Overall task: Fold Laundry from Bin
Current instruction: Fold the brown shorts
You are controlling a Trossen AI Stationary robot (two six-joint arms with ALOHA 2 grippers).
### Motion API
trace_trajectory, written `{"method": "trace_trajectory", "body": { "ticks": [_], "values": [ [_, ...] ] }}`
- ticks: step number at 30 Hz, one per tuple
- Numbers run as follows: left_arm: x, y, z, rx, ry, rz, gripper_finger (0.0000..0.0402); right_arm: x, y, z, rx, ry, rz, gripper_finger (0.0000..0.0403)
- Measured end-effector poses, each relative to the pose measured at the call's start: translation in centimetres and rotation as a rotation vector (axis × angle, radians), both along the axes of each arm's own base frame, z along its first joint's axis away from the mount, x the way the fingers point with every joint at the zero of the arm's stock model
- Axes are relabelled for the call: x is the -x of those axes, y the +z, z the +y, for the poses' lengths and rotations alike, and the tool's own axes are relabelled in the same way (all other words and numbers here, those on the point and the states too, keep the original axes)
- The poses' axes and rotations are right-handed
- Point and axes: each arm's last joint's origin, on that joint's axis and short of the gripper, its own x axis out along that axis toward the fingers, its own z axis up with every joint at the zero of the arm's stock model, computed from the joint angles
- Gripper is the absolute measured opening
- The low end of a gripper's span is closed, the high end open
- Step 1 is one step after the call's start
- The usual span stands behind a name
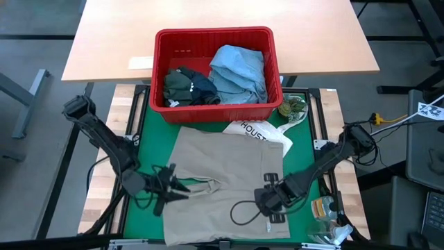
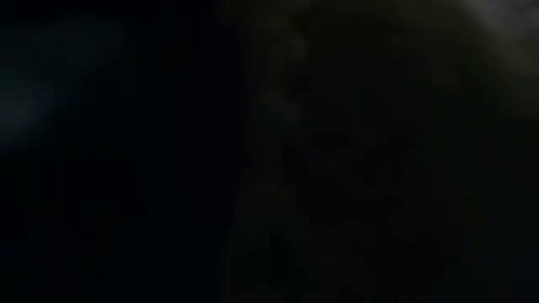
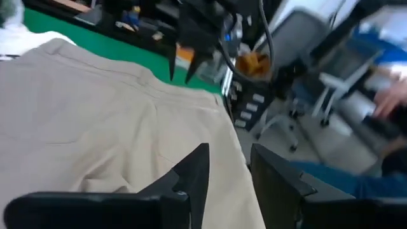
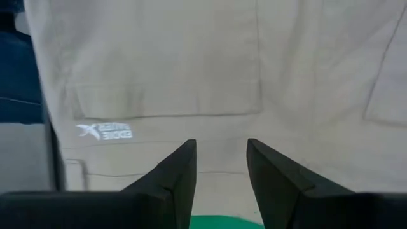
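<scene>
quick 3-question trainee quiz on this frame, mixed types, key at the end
1. True or false: the beige cloth garment lies spread on the green mat, outside the red slotted plastic bin.
2. Which garment fills the bin's right side? A) light blue shirt B) beige garment C) white tote bag
3. Fill in: the left gripper and right gripper both sit over the ____ garment.

Key: 1 true; 2 A; 3 beige.

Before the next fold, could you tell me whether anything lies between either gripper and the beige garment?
Nothing visible does. The left gripper and right gripper sit directly over the beige garment, jaws apart, with only cloth under them.
</scene>
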Motion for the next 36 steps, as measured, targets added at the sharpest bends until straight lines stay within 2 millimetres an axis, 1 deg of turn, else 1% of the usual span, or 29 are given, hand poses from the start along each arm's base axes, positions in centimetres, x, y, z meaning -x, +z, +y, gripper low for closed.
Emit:
{"method": "trace_trajectory", "body": {
  "ticks": [3, 6, 10, 12, 16, 20, 33, 36],
  "values": [
    [-0.9, 0.5, -1.7, -0.052, -0.022, 0.052, 0.0097, 0.4, 0.0, 0.6, -0.011, -0.034, 0.009, 0.0140],
    [-1.6, 0.6, -3.2, -0.058, -0.057, 0.067, 0.0091, 0.7, 0.0, 1.1, -0.030, -0.056, 0.010, 0.0140],
    [-2.2, -0.6, -4.4, -0.061, -0.120, 0.103, 0.0090, 1.0, 0.1, 1.7, -0.064, -0.081, 0.014, 0.0140],
    [-2.4, -1.3, -4.7, -0.055, -0.114, 0.127, 0.0092, 1.1, 0.1, 2.1, -0.074, -0.075, 0.005, 0.0140],
    [-2.9, -2.8, -5.1, -0.020, -0.081, 0.178, 0.0096, 1.0, 0.2, 2.5, -0.100, -0.065, -0.014, 0.0140],
    [-3.1, -3.6, -5.3, -0.038, -0.077, 0.200, 0.0098, 0.9, 0.3, 2.5, -0.113, -0.066, -0.027, 0.0140],
    [-4.0, -3.7, -4.4, -0.034, -0.034, 0.204, 0.0099, 0.7, 0.3, 2.6, -0.128, -0.070, -0.042, 0.0140],
    [-4.1, -3.8, -4.2, -0.014, -0.024, 0.222, 0.0099, 0.7, 0.3, 2.6, -0.134, -0.088, -0.029, 0.0148]
  ]
}}
